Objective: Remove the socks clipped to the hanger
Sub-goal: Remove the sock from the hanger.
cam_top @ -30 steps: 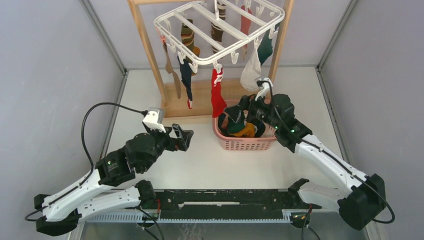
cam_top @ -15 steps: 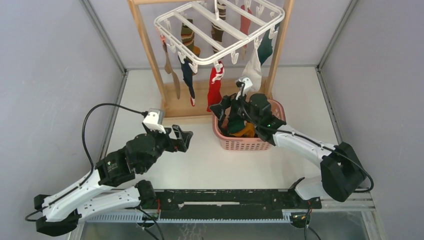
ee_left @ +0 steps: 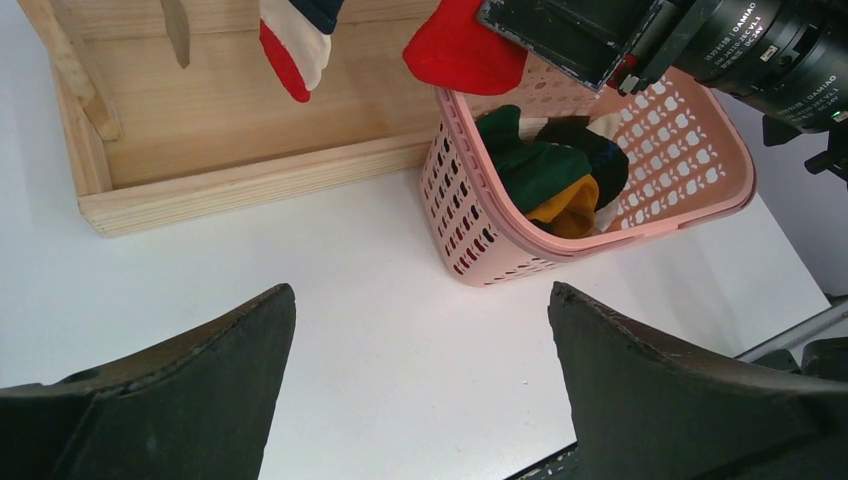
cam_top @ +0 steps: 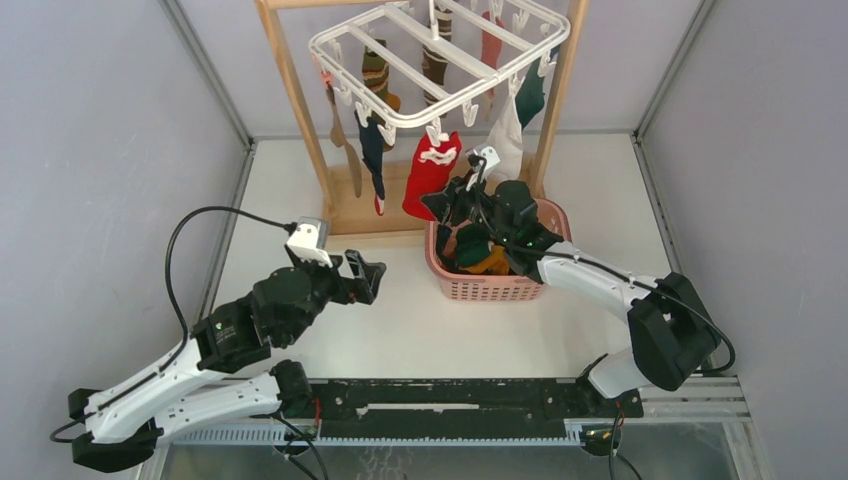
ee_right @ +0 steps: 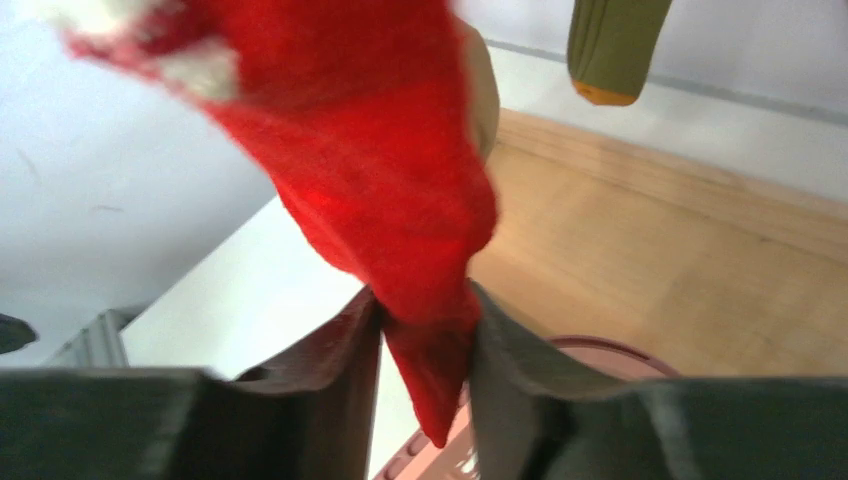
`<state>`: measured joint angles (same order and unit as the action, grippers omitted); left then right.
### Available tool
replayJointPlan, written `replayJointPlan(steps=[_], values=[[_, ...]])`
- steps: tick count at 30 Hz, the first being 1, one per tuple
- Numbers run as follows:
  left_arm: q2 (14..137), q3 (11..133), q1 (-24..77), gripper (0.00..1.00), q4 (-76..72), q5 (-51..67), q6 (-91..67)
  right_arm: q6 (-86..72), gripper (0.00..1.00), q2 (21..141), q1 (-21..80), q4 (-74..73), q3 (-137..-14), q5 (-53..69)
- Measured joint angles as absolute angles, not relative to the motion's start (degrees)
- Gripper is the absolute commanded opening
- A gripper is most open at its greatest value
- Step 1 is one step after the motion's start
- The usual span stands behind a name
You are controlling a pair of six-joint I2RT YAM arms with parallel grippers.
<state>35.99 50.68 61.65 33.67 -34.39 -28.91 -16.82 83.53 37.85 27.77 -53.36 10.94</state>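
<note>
The right end effector (ee_right: 425, 340) closes on the red sock (ee_right: 380, 170) that hangs from the hanger (cam_top: 400, 118).

Its two fingers are still closing on the low tip of the red sock, just above the pink basket (cam_top: 490, 285). The top of the sock is still in its clip on the near rim of the hanger. Other socks (cam_top: 373, 160) hang from more clips, and some lie in the basket. The left end effector (cam_top: 362, 275) is wide apart and holds nothing, high over the white worktop (cam_top: 450, 330), well away from the basket.

Right jaws reached, closing on red sock (cam_top: 428, 178)
</note>
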Motion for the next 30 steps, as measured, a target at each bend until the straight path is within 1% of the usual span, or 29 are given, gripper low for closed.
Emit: replayJointPlan(steps=[4, 7, 14, 19, 27, 30], values=[[35.9, 50.7, 61.6, 1.00, 33.6, -34.5, -28.9, -17.5, 0.17, 83.6, 37.6, 27.9, -53.6, 13.1], [36.0, 50.7, 61.6, 1.00, 33.6, -34.5, -28.3, -18.3, 0.14, 83.5, 37.6, 27.6, -53.6, 14.9], [37.7, 52.3, 61.6, 1.00, 31.7, -31.2, -24.1, -19.5, 0.10, 80.4, 37.4, 25.2, -52.9, 19.2], [41.0, 58.6, 61.6, 1.00, 29.7, -28.0, -20.4, -20.1, 0.10, 76.4, 35.9, 21.2, -52.9, 23.9], [47.9, 70.0, 60.4, 1.00, 26.4, -25.0, -16.7, -20.5, 0.10, 69.0, 33.1, 14.7, -52.9, 27.9], [50.4, 72.0, 58.9, 1.00, 24.6, -23.4, -16.1, -21.7, 0.10, 67.6, 32.2, 13.5, -52.9, 30.6]])
